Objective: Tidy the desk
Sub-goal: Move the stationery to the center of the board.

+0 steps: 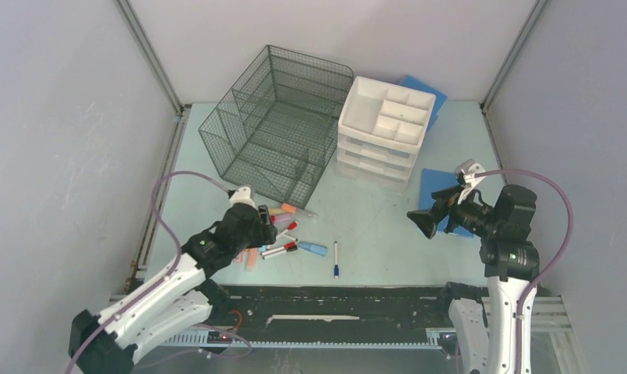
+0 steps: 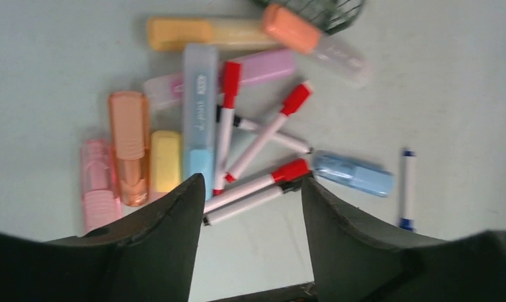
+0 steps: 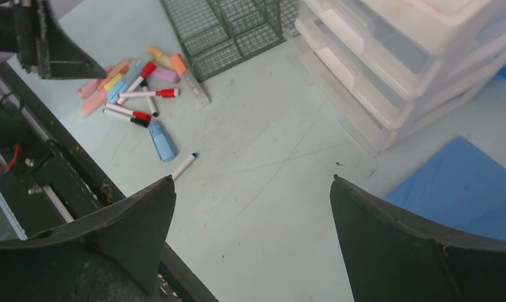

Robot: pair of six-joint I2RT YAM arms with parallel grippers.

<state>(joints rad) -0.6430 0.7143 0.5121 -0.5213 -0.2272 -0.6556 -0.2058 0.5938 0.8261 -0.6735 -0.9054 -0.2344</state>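
The desk (image 1: 372, 226) is a pale mint-green tabletop. A pile of markers and highlighters (image 1: 283, 234) lies at its front left. My left gripper (image 1: 263, 227) hovers over the pile, open and empty (image 2: 251, 179). Between its fingers lie a red-capped marker and a black-capped one. Around them are an orange highlighter (image 2: 129, 145), a pink one (image 2: 98, 182), a yellow one (image 2: 165, 160) and a light blue case (image 2: 200, 107). A blue highlighter (image 2: 354, 173) and a blue-capped pen (image 2: 406, 189) lie to the right. My right gripper (image 1: 420, 222) is open and empty above bare desk (image 3: 253, 178).
A dark wire-mesh organizer (image 1: 275, 125) stands at the back left. A white plastic drawer unit (image 1: 384, 128) stands beside it. Blue pads lie right of the unit (image 1: 438, 187) and behind it (image 1: 419, 86). The black front rail (image 1: 357, 300) runs along the near edge.
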